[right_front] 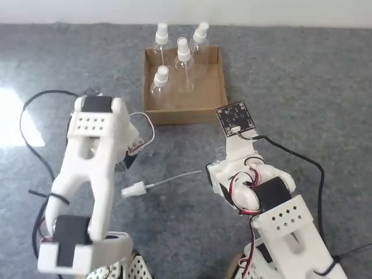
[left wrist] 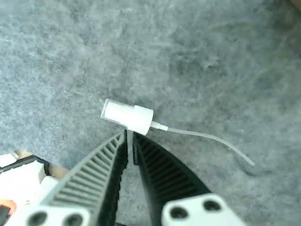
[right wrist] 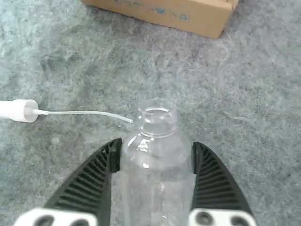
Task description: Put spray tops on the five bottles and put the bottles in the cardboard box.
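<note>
Left hand (left wrist: 129,137) is pinched nearly closed and empty, with the spray top (left wrist: 128,117) lying just past its fingertips on open table (left wrist: 211,56); the thin tube trails off toward the right hand. Right hand (right wrist: 155,145) grips the uncapped bottle (right wrist: 157,160), neck poking out past the fingertips, lower body cut off at the frame edge, tube end just beside the neck. Ahead of it, well apart, the cardboard box (right_front: 181,116) holds four capped bottles (right_front: 161,83).
</note>
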Robot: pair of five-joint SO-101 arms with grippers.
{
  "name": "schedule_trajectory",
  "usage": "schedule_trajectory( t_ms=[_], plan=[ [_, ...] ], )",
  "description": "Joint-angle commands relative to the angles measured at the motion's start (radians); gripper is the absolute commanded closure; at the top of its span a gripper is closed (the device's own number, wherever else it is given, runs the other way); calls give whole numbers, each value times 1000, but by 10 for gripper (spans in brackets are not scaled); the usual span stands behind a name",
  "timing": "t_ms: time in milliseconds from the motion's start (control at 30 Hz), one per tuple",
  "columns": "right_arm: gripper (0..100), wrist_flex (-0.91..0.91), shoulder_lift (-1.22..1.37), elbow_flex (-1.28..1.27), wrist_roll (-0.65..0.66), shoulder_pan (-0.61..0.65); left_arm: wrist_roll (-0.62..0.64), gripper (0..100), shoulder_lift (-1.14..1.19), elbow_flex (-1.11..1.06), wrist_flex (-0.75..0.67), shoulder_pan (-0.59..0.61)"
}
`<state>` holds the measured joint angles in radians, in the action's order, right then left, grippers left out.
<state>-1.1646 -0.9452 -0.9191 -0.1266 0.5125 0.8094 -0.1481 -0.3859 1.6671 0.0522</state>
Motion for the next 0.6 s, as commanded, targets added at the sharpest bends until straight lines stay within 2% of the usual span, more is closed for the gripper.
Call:
schedule_trajectory(
  t_ms=[0,333,567],
  plan=[
    [900,22,-44,18,-8,-12,-5,977,-92,-42,-52,3],
    [900,21,-44,18,-8,-12,-40,727,-3,-94,-57,-6],
    [900,21,-44,18,-8,-12,-40,696,115,-105,-58,-35]
  ],
)
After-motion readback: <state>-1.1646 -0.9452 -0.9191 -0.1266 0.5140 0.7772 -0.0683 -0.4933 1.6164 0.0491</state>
